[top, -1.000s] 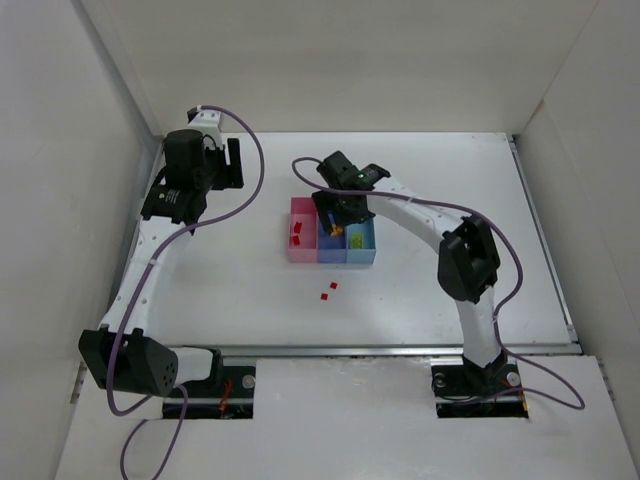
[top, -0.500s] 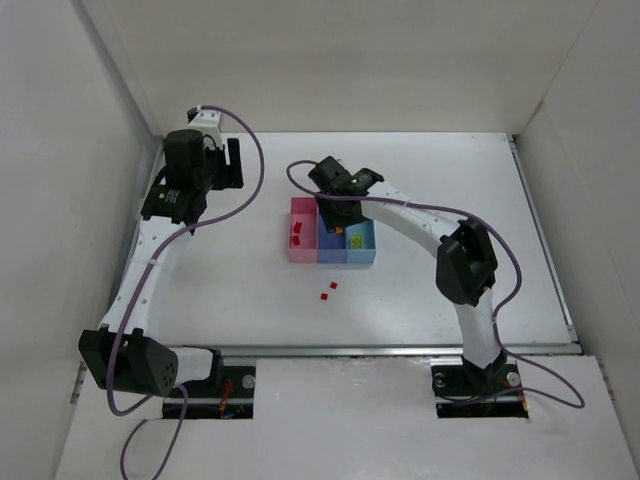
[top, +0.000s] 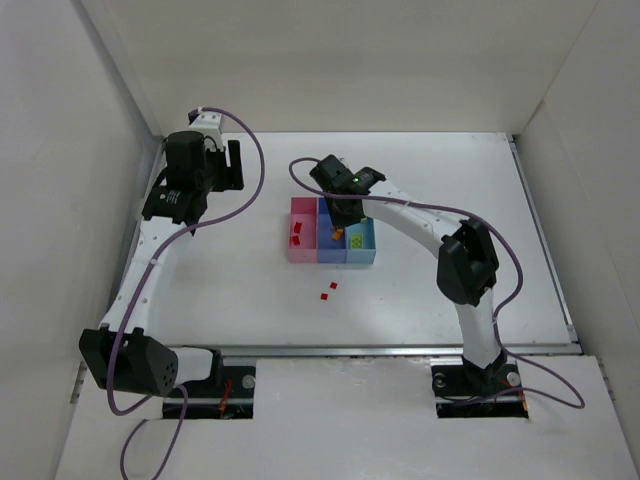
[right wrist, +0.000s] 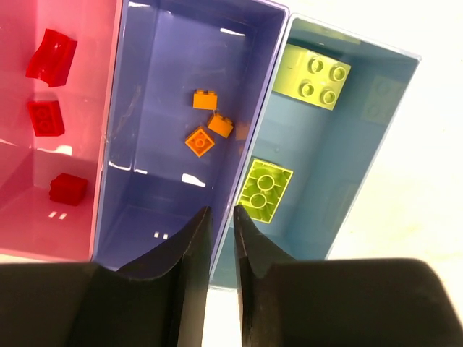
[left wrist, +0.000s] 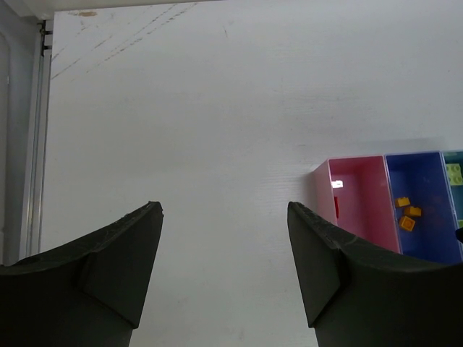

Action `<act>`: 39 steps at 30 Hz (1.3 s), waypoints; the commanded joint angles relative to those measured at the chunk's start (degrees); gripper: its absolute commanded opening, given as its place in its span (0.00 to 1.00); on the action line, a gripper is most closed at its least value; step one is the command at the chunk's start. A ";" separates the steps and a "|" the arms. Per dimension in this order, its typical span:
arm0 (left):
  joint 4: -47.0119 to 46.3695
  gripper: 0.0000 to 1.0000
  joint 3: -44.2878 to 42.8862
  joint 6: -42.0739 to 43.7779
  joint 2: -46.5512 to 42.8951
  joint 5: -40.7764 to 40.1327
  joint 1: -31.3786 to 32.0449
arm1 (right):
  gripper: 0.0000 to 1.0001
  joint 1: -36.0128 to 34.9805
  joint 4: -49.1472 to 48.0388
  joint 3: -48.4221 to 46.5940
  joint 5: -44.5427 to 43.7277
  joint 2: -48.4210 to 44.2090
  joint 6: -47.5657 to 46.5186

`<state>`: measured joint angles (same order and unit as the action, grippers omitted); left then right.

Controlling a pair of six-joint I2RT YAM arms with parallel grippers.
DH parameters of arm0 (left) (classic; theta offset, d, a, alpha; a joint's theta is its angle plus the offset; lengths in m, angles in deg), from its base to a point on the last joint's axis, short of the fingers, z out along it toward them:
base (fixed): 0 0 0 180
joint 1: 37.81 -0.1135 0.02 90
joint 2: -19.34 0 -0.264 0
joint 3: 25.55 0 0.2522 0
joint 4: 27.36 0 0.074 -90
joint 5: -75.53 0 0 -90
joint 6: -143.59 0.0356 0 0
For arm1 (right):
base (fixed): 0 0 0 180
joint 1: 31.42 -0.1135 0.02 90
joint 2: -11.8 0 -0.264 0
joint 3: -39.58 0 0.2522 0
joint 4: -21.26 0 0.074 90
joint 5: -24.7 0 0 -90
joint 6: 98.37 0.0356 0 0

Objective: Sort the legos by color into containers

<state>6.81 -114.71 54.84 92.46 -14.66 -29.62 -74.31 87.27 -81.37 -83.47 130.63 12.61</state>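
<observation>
Jaws: right gripper [right wrist: 221, 211] slightly open, empty; left gripper [left wrist: 224, 206] spread. Bins [right wrist: 278, 87], left to right: red bricks [right wrist: 51, 54], orange bricks [right wrist: 205, 99], yellow-green bricks [right wrist: 312, 74].

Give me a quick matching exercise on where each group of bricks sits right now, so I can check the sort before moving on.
Column one
1. orange bricks
2. yellow-green bricks
3. three red bricks
4. two loose red bricks

Column two
A. light blue bin
B. table, in front of the bins
C. blue-violet bin
D. pink bin

Pairs: 1-C, 2-A, 3-D, 4-B.
</observation>
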 commanded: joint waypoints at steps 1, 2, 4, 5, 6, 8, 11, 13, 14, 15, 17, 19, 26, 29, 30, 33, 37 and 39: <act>-1.42 0.67 0.25 0.50 -1.58 0.27 -0.19 | 0.24 -0.08 -0.75 -2.67 0.42 -2.80 0.39; -1.42 0.67 0.25 0.50 -1.58 0.27 -0.19 | 0.24 -0.08 -0.75 -2.67 -0.10 -2.81 0.39; -1.42 0.67 0.25 0.50 -1.58 1.67 -0.19 | 0.34 -0.08 -0.75 -2.67 -0.11 -4.99 0.39; -1.42 0.67 0.25 1.46 -1.58 3.33 -0.19 | 0.38 -0.08 -0.75 -2.06 0.41 -5.96 0.91; -0.64 0.67 -0.27 2.34 -1.58 5.52 -0.19 | 0.45 -0.08 -0.75 -1.09 0.42 -7.19 0.91; 1.81 0.67 -2.03 4.53 -1.58 13.40 0.60 | 0.66 -0.08 -1.27 0.32 0.42 -11.76 3.01; 10.66 0.68 -7.72 15.77 0.09 19.14 7.78 | 0.99 1.58 -1.89 5.05 -0.20 -19.29 5.91; 15.69 0.70 -9.50 22.52 0.79 21.36 11.31 | 1.00 3.95 -2.41 9.61 -0.20 -23.09 6.45; 18.16 0.70 -9.51 29.35 0.79 21.37 15.76 | 1.00 4.92 -2.42 11.29 -0.20 -26.68 8.02; 22.44 0.73 -8.90 31.85 0.79 19.80 18.59 | 1.00 6.06 -2.42 13.05 -0.20 -28.54 8.55; 25.99 0.75 -6.88 34.59 0.79 17.08 24.74 | 1.00 8.78 -2.42 17.97 -1.33 -32.23 9.09; 27.85 0.82 -1.44 34.60 0.10 13.03 35.20 | 1.00 10.02 -1.89 20.89 -3.44 -37.33 10.57; 24.86 0.83 13.25 47.40 -3.69 12.49 50.95 | 1.00 11.61 -3.21 30.46 -0.82 -46.57 10.58; 24.86 0.74 13.26 51.29 0.17 17.03 52.37 | 1.00 11.61 -3.21 33.10 0.50 -48.77 11.11; 24.86 0.73 13.26 54.70 1.14 18.80 52.37 | 1.00 11.61 -3.21 33.80 0.51 -49.47 11.72; 22.06 0.73 15.79 61.74 2.46 24.24 52.37 | 1.00 11.61 -4.52 36.79 0.51 -52.90 12.95; 16.96 0.70 19.84 67.03 4.21 28.31 51.85 | 1.00 11.61 -5.66 38.73 1.04 -56.59 13.48; 14.33 0.62 20.54 67.03 7.63 29.01 49.58 | 1.00 11.61 -5.67 39.26 1.04 -57.82 13.48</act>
<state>25.56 -95.67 116.35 97.29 9.23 22.14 -62.55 84.91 -42.25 -82.86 75.15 24.89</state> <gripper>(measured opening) 0.644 0.998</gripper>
